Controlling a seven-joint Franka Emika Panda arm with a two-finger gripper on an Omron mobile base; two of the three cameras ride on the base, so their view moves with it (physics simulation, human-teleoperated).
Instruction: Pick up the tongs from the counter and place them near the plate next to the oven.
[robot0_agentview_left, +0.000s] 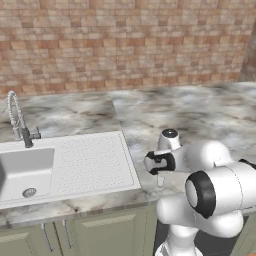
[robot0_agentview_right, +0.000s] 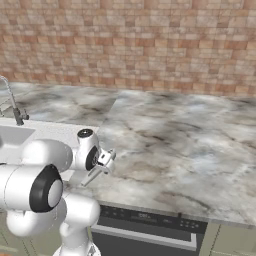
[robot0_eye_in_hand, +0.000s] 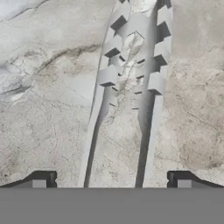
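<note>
In the left base view, the white sink (robot0_agentview_left: 30, 172) and its ridged drainboard (robot0_agentview_left: 95, 160) fill the left of the frame, with the faucet (robot0_agentview_left: 19, 122) at the upper left. The hand (robot0_agentview_left: 161, 181) hangs low at centre, just off the drainboard's right edge, above the marble desk (robot0_agentview_left: 200, 115). In the hand view, the tongs (robot0_eye_in_hand: 127, 87) lie on the desk, running up the centre between the two widely parted fingertips (robot0_eye_in_hand: 41, 180), not gripped.
</note>
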